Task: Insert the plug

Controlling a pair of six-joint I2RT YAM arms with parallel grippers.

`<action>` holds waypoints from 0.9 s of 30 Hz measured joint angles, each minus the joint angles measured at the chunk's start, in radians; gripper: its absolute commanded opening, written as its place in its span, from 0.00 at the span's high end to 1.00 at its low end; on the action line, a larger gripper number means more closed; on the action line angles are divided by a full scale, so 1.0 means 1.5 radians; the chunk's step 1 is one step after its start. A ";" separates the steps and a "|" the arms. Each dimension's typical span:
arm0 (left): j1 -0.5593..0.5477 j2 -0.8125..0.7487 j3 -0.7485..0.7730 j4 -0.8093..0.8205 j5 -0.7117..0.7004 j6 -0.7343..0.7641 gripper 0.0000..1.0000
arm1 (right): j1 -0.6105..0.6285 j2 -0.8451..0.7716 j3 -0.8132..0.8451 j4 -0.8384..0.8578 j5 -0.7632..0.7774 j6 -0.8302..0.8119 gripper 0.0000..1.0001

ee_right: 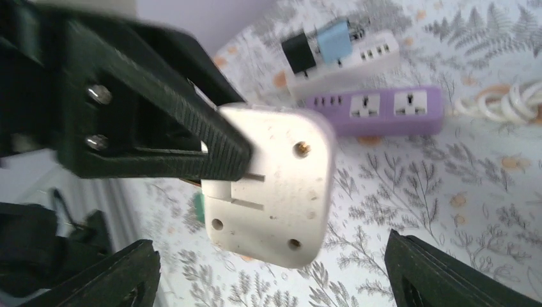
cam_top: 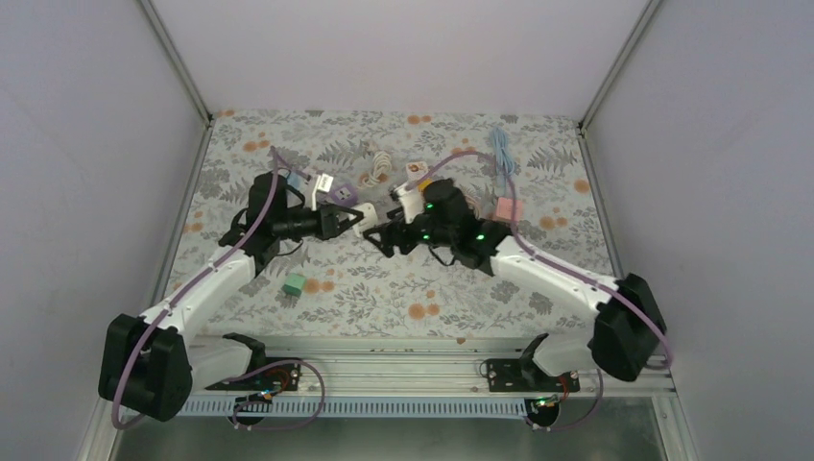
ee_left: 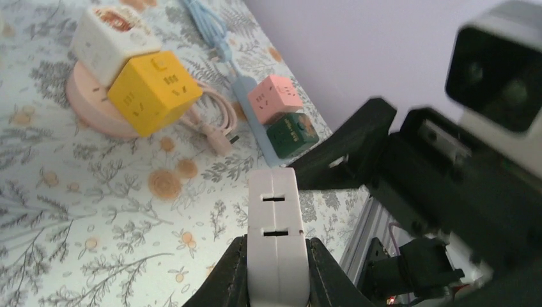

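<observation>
Over the middle of the floral-patterned table cloth (cam_top: 432, 288), the two arms meet nose to nose. The left gripper (ee_left: 276, 256) is clamped on the white square plastic plug block (ee_left: 275, 211): its black fingers (ee_left: 230, 275) press on the block's two broad faces, and the upper part of the block sticks out past the fingertips, a narrow edge with two slots facing the wrist camera. The plug is held up in the air, off the cloth.

The right gripper (ee_right: 275, 278) faces it with its jaws spread wide. From its wrist camera the plug's flat face, with a brass screw and small holes, sits ahead of and between the two fingertips, touching neither.

On the cloth behind the plug lie a purple plastic power strip (ee_right: 377, 110) and, just beyond it, a white power strip (ee_right: 358, 57) with a black and a pale blue adapter plugged in. Further across sit a yellow cube socket (ee_left: 153, 93) leaning on a pink round base (ee_left: 89, 112), a pink cube (ee_left: 275, 96) and a dark green cube (ee_left: 293, 131). A small green block (cam_top: 295, 284) lies near the left arm.
</observation>
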 measured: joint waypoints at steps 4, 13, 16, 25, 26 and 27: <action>0.000 -0.007 0.018 0.001 0.020 0.033 0.98 | -0.092 -0.068 -0.034 0.047 -0.146 0.023 0.10; -0.030 -0.073 0.039 0.035 0.073 0.060 0.98 | -0.162 -0.081 -0.056 0.190 -0.399 0.140 0.19; -0.050 -0.089 0.039 0.075 0.076 0.032 0.98 | -0.160 -0.073 -0.056 0.242 -0.446 0.176 0.23; -0.095 -0.097 0.041 0.138 0.070 -0.022 0.98 | -0.156 -0.032 -0.036 0.337 -0.527 0.245 0.49; -0.096 -0.097 0.041 0.140 0.069 -0.023 0.98 | -0.155 -0.032 -0.034 0.343 -0.532 0.248 0.49; -0.098 -0.098 0.042 0.142 0.069 -0.024 0.98 | -0.155 -0.032 -0.033 0.350 -0.538 0.250 0.49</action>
